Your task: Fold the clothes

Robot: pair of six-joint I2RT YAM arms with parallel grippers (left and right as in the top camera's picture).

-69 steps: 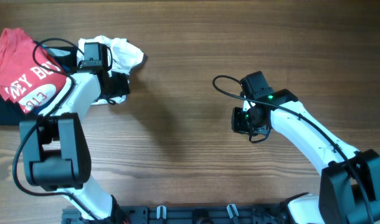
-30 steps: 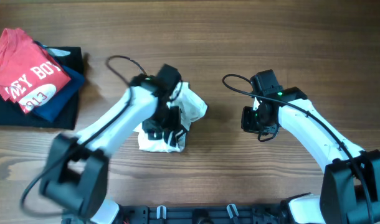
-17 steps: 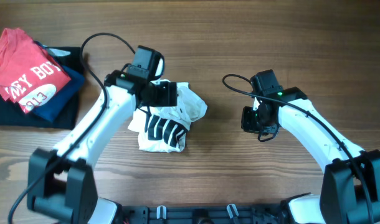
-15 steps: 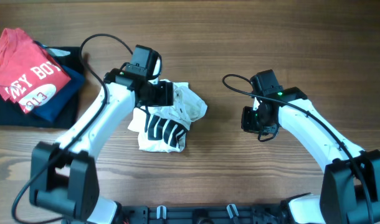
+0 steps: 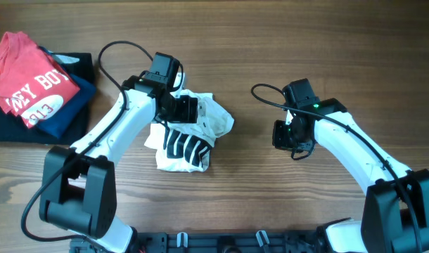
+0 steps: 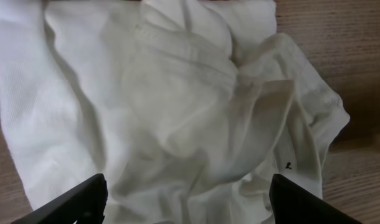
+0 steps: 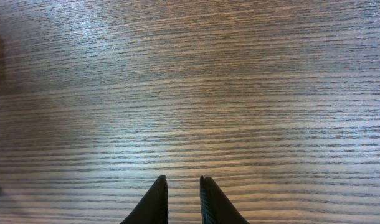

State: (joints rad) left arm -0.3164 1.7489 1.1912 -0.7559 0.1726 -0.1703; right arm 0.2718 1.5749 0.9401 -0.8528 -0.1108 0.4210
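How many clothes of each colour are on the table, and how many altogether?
White T-shirt: 1
Red shirt: 1
Navy garment: 1
Black garment: 1
Total: 4

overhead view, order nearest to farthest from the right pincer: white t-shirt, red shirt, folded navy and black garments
1. white T-shirt, crumpled mid-table, just left of the right pincer
2. folded navy and black garments, far left, their right edge sticking out nearer
3. red shirt, atop that pile, farthest left
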